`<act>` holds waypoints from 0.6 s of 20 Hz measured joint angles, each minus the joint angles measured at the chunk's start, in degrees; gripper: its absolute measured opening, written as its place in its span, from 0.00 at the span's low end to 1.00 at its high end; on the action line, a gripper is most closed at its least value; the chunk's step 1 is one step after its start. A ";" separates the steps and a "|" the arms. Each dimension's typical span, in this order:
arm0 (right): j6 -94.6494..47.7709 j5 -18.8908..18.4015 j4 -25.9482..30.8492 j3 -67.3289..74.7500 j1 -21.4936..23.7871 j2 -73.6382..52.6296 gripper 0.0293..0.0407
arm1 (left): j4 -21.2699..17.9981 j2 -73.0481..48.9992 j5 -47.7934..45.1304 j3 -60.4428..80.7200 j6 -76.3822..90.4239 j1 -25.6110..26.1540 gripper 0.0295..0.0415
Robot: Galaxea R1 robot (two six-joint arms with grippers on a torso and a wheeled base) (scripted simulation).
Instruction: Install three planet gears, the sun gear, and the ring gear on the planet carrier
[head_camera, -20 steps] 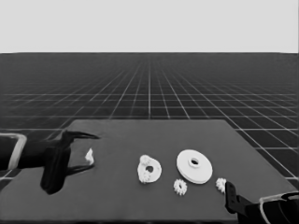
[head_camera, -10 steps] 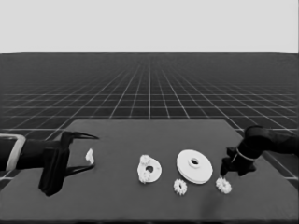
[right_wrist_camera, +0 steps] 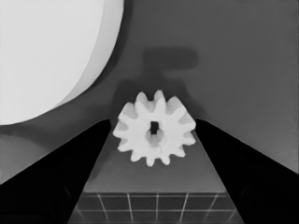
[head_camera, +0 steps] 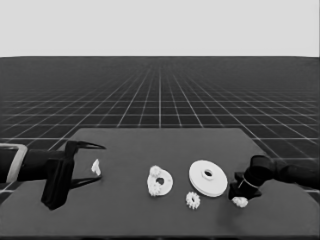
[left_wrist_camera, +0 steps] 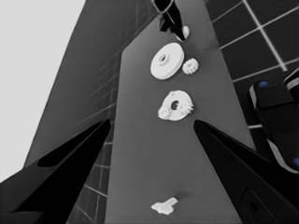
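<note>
White gear [right_wrist_camera: 154, 129] lies between the right hand's [right_wrist_camera: 154, 140] spread fingers — untouched.

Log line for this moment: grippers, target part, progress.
right gripper: open, astride gear beside larger round part | left gripper: parked, table's left end | smaller round part: some gears on

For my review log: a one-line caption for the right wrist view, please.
Right gripper open, straddling a small toothed gear flat on the table, beside the larger round part.
</note>
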 joint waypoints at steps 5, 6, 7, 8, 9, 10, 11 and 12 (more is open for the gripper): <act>-0.01 0.04 -0.04 -0.05 -0.02 0.02 0.16 | 0.00 0.00 0.00 0.00 0.00 0.00 0.75; -0.01 0.04 -0.05 -0.05 -0.02 0.02 0.16 | 0.00 0.00 0.00 0.00 0.00 0.00 0.75; -0.01 0.04 -0.05 -0.05 -0.02 0.02 0.16 | 0.00 0.00 0.00 0.00 0.00 0.00 0.75; -0.01 0.04 -0.05 -0.05 -0.02 0.03 0.16 | 0.00 0.00 0.00 0.00 0.00 0.00 0.75; -0.01 0.04 -0.05 -0.05 -0.02 0.03 0.16 | 0.00 0.00 0.00 0.00 0.00 0.00 0.75; -0.01 0.04 -0.05 -0.05 -0.02 0.02 0.16 | 0.00 0.00 0.00 0.00 0.00 0.00 0.75; 0.75 -3.62 3.61 4.31 4.54 -2.31 0.17 | 0.00 0.00 0.00 0.00 0.00 0.00 0.75; 1.00 -5.80 6.26 6.27 8.21 -3.49 0.17 | 0.00 0.00 0.00 0.00 0.00 0.00 0.75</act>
